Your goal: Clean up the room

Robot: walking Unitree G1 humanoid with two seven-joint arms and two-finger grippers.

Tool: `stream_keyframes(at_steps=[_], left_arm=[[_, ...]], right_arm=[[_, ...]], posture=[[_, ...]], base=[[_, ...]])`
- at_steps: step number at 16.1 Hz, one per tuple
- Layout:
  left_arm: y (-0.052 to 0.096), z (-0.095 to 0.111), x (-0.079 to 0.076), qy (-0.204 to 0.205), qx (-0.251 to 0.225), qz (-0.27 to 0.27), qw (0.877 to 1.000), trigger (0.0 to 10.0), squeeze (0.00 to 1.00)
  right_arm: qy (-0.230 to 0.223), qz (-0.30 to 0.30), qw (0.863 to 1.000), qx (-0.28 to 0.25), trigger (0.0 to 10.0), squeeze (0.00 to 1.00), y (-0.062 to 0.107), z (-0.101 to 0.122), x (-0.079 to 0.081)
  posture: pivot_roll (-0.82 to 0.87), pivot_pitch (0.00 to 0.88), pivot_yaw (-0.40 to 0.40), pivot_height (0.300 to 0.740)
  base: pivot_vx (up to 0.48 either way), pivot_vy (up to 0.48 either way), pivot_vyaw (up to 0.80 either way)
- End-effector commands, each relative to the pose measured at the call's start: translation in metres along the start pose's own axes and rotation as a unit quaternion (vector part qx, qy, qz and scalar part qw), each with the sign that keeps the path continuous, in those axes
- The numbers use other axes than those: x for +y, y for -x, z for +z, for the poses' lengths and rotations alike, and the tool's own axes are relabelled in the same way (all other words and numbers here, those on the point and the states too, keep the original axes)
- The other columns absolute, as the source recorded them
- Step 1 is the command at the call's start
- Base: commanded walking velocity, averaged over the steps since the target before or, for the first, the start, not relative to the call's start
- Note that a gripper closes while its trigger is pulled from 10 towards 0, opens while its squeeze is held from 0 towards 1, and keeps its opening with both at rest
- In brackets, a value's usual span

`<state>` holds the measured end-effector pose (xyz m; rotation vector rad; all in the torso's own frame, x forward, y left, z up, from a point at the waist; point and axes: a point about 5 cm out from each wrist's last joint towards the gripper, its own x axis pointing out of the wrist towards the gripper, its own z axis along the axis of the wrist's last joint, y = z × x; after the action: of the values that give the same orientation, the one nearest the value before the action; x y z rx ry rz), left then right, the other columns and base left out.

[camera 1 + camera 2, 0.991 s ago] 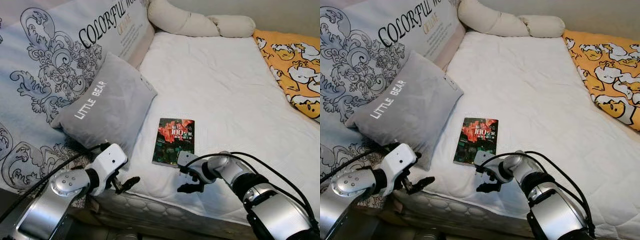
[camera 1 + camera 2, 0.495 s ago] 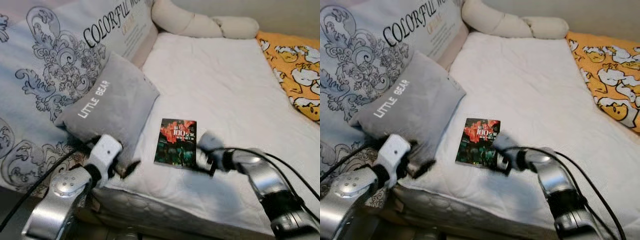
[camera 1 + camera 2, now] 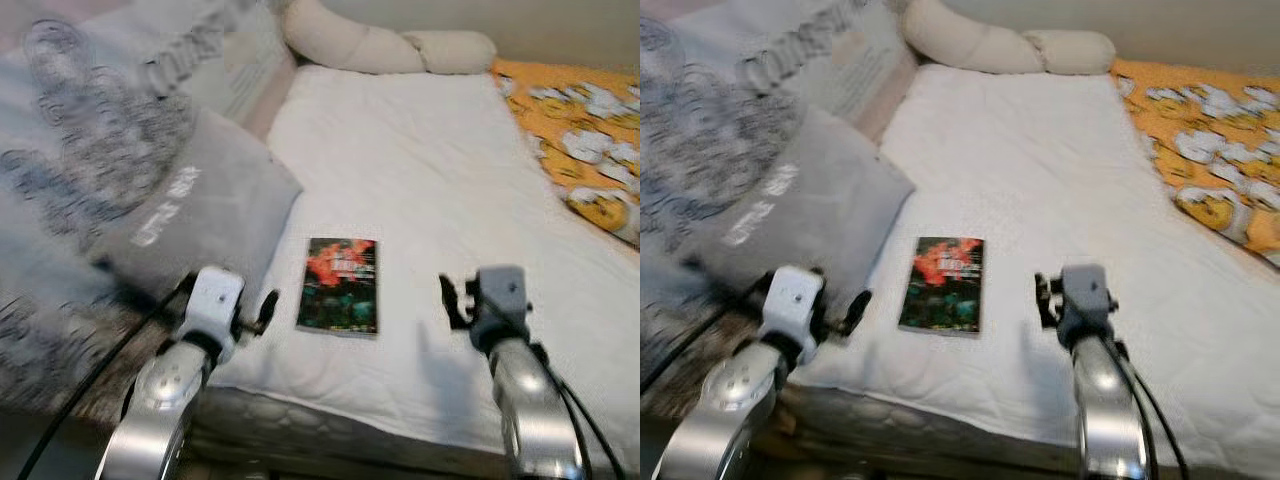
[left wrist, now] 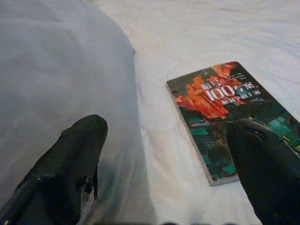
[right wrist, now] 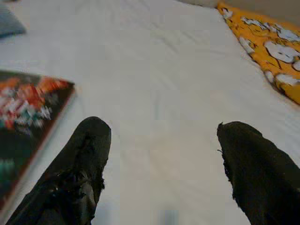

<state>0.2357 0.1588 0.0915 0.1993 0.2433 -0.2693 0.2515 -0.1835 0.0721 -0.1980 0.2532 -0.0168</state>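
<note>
Between the left gripper (image 3: 266, 307) and right gripper (image 3: 450, 301), both spread wide, a book (image 3: 340, 284) lies flat on the bed (image 3: 420, 170).

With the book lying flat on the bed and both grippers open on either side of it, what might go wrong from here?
The book lies flat on the soft white sheet, so fingers may dig into bedding or push it along rather than get under an edge. The left gripper sits right by the grey pillow and might snag it. The right gripper is well off to the book's side, and the head views are blurred, so aim could be poor.
</note>
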Motion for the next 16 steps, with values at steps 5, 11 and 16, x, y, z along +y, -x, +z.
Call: stream_keyframes(at_steps=[5, 11, 16], left_arm=[[0.013, -0.013, 0.015, 0.011, -0.002, 0.062, 0.998, 10.0, 0.78], [0.009, -0.012, 0.01, 0.025, -0.009, 0.068, 0.997, 10.0, 0.78], [0.006, -0.01, 0.019, 0.017, -0.016, 0.08, 0.997, 10.0, 0.78]], right_arm=[[-0.036, -0.011, 0.999, -0.019, 10.0, 0.0, 0.003, 0.01, 0.005], [-0.033, -0.016, 0.999, -0.005, 10.0, 0.0, -0.001, 0.005, -0.003], [0.006, -0.017, 1.0, -0.022, 10.0, 0.0, 0.0, 0.007, -0.001]], posture=[[0.09, 0.0, -0.001, 0.74], [0.09, 0.0, 0.006, 0.74], [0.07, 0.0, 0.015, 0.74]], base=[[0.0, -0.466, 0.0], [0.0, -0.466, 0.0], [0.0, -0.467, 0.0]])
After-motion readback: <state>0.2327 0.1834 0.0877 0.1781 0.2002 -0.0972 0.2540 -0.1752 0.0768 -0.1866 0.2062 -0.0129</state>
